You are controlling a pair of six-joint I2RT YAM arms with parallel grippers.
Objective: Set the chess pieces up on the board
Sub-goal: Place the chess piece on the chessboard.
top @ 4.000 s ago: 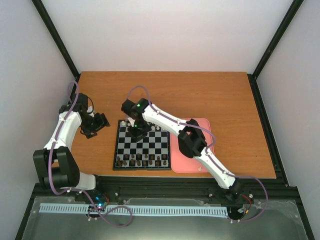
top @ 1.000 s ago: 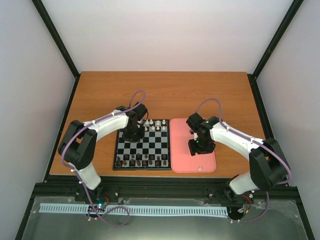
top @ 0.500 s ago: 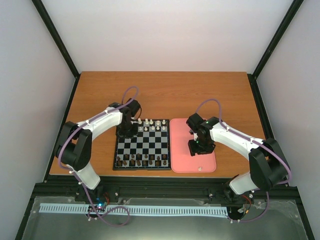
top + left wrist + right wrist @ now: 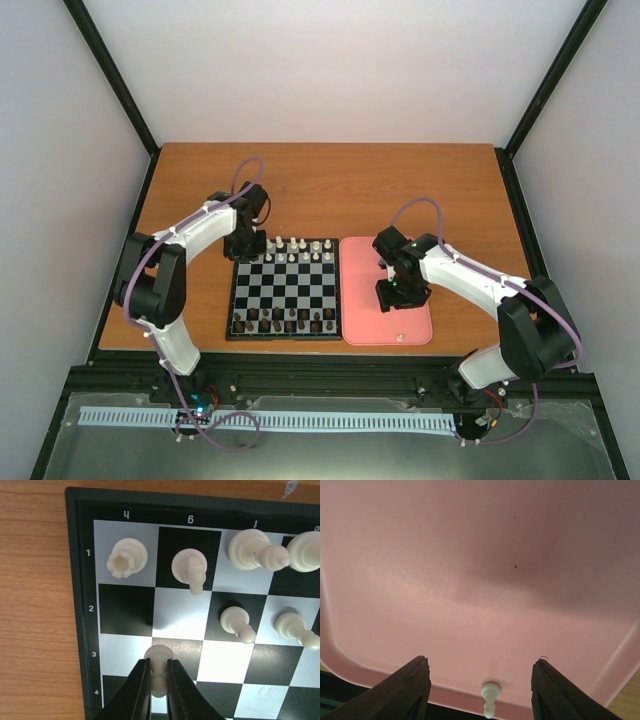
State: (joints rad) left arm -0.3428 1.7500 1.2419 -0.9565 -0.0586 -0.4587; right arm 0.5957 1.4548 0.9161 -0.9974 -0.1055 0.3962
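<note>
Cream pawn (image 4: 159,655) pinched between left fingers (image 4: 141,687): fingers narrow, closed on the stem, base poking out ahead of the tips. Held over the board (image 4: 127,612) near its far left corner, above row 3, about on the line between the first two columns from the edge. Contact with the board: cannot tell.

Same corner, row 1: cream rook (image 4: 126,557) on the corner square, more cream pieces (image 4: 252,550) on the squares alongside, all upright. Row 2: row-2 pawns (image 4: 235,622) on the third and fourth squares in, two squares nearest the corner bare.

Dark brown pieces (image 4: 285,322) along the board's near rows.

Pink tray (image 4: 357,300) just right of the board, both on the wooden worktop (image 4: 400,190).

Right fingers (image 4: 412,685) spread wide, holding nothing, above the tray's near part. Lone pawn (image 4: 490,696) on the tray by its near rim, between the two fingertips in the wrist view, not touched.
</note>
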